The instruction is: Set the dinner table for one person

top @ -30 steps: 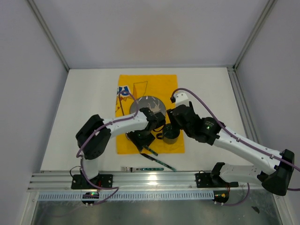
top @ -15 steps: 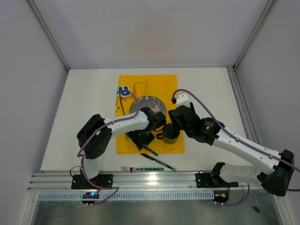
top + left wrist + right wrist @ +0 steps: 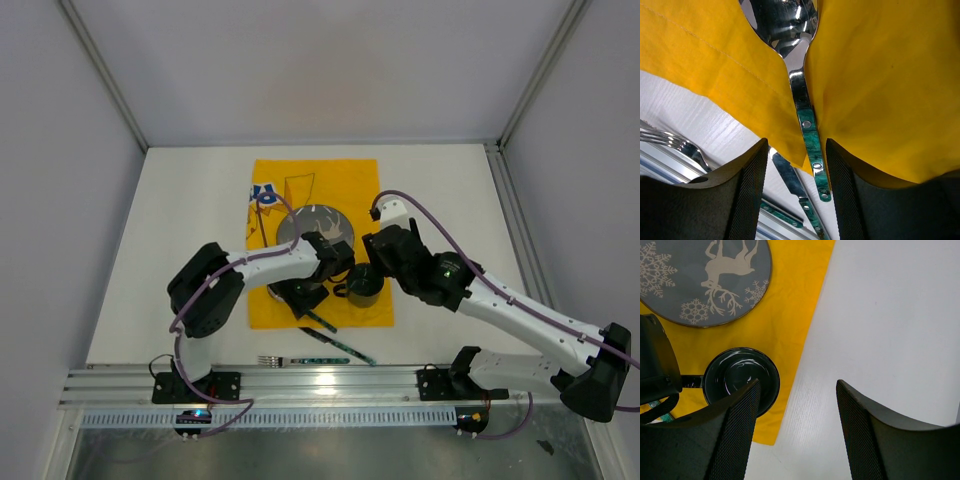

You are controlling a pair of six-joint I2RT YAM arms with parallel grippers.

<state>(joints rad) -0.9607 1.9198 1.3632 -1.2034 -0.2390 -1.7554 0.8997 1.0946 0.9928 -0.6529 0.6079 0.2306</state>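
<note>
Broadest of all, the white counter (image 3: pixel 450 190): lying under the yellow cloth (image 3: pixel 330 185) and running out past it on every side. Next, that cloth itself, spread flat, cartoon print along its left side. Then a grey plate (image 3: pixel 705 280) printed with a reindeer and snowflakes, resting on the cloth about its middle. After it a dark mug (image 3: pixel 742 372), upright on the cloth by the near right corner, handle turned toward the cloth's left side. Left tool (image 3: pixel 796 150): hanging low over the cloth's near edge, fingers partway apart, straddling the green handle of a spoon (image 3: pixel 800 95) with a gap on each side, gripping nothing. Right tool (image 3: pixel 797 390): hovering above the cloth's right edge, fingers spread wide and empty, one finger overlapping the mug's rim in its own camera. Spoon bowl over the cloth, handle end reaching past the near edge. Just off that near edge, a green-handled knife (image 3: pixel 340 345). Smallest, a fork (image 3: pixel 268 359), off the cloth, below its near edge toward the left corner.
</note>
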